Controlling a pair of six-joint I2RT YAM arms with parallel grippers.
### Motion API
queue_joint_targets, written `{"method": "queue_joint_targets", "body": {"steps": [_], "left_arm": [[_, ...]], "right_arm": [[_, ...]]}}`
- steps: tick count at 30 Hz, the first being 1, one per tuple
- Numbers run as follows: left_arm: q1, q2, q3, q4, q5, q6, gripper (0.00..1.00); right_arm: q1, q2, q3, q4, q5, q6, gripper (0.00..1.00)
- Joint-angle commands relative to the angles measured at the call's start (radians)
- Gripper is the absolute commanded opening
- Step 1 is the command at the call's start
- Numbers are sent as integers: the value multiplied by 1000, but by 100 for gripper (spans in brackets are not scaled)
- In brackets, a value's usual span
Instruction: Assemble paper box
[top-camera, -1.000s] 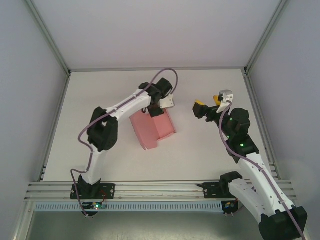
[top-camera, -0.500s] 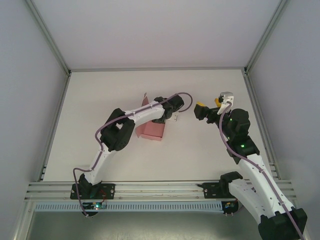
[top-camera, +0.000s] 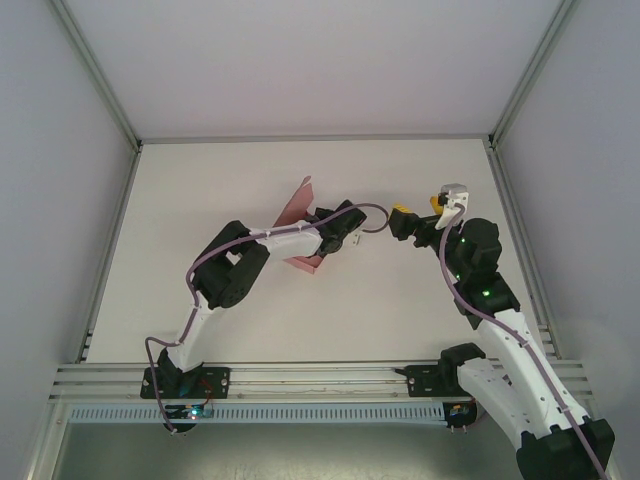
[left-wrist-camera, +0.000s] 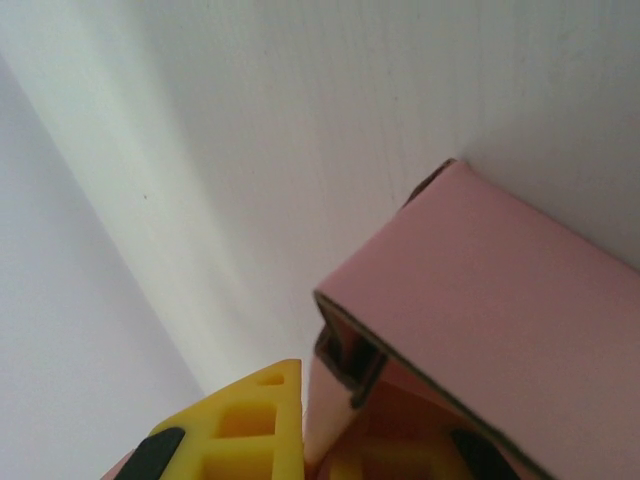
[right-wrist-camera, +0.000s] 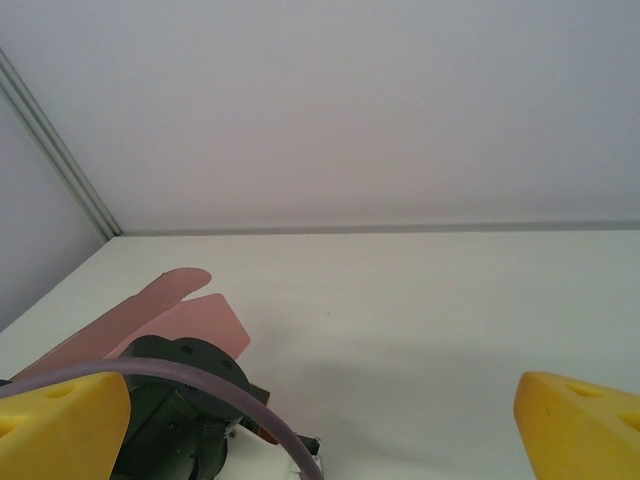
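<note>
So the white table (top-camera: 200, 180) takes up most of the top view, boxed in by pale walls with metal rails along the edges. The left arm (top-camera: 230, 265) comes off the near edge and folds over toward the middle of the table. The right arm (top-camera: 500, 320) rises from the near right corner and points in toward the centre too. The paper box (top-camera: 297, 207) sits about mid-table, a little left of centre and toward the far edge. The left forearm crosses right over it, so one pink flap pokes out on the far side and a pink corner peeks out on the near side. I honestly can't tell if it's resting on the table or lifted. The left gripper (left-wrist-camera: 310, 440) is pinched tight on it: from the left wrist you see a thin pink card wall squeezed between the yellow fingers (left-wrist-camera: 240, 430). The right gripper (top-camera: 420, 210) hangs just beside the left wrist, apart from the box, its yellow fingers (right-wrist-camera: 60, 420) spread wide with nothing between them. A purple cable (top-camera: 365, 212) loops off the left wrist between the two grippers.
</note>
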Motion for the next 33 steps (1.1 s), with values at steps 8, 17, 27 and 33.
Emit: {"method": "queue_joint_targets", "body": {"steps": [8, 17, 27, 33], "left_arm": [[-7, 38, 19, -83, 154, -98, 25], [-5, -84, 19, -104, 179, -108, 37], [-5, -224, 12, -166, 231, -221, 59], [-5, -352, 80, -268, 307, -570, 98]], "right_arm": [[-14, -18, -21, 23, -15, 4, 98], [-15, -5, -28, 29, -15, 1, 98], [-20, 24, -34, 46, -21, -2, 98], [-22, 45, -46, 83, -49, 9, 98]]}}
